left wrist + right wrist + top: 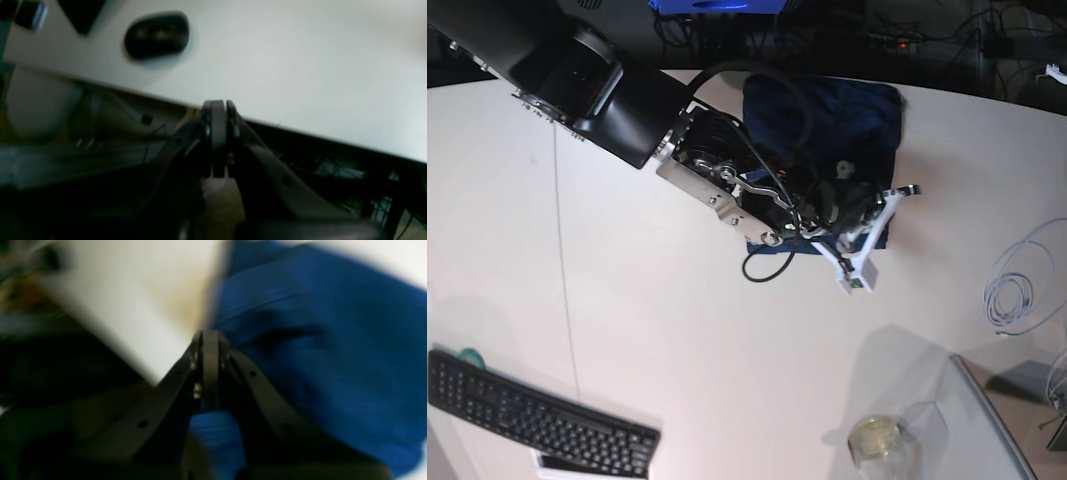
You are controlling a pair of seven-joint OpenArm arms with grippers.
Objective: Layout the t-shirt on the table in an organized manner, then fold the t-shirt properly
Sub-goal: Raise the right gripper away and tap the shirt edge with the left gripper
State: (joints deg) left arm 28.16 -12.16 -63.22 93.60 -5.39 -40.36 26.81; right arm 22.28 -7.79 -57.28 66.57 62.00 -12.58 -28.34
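You have one table [677, 340] and one t-shirt [847, 125] folded at its far edge. One keyboard [537, 415] sits near you. Two grippers: right gripper [210, 340] and left gripper [218, 110], both with fingers pressed together, empty.

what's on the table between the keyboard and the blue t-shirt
Only bare white table lies between the keyboard and the t-shirt; the base view shows it.

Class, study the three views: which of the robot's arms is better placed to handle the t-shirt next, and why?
Probably the right: its gripper hangs closed directly over the t-shirt, while the left gripper faces the table's edge and the floor beyond.
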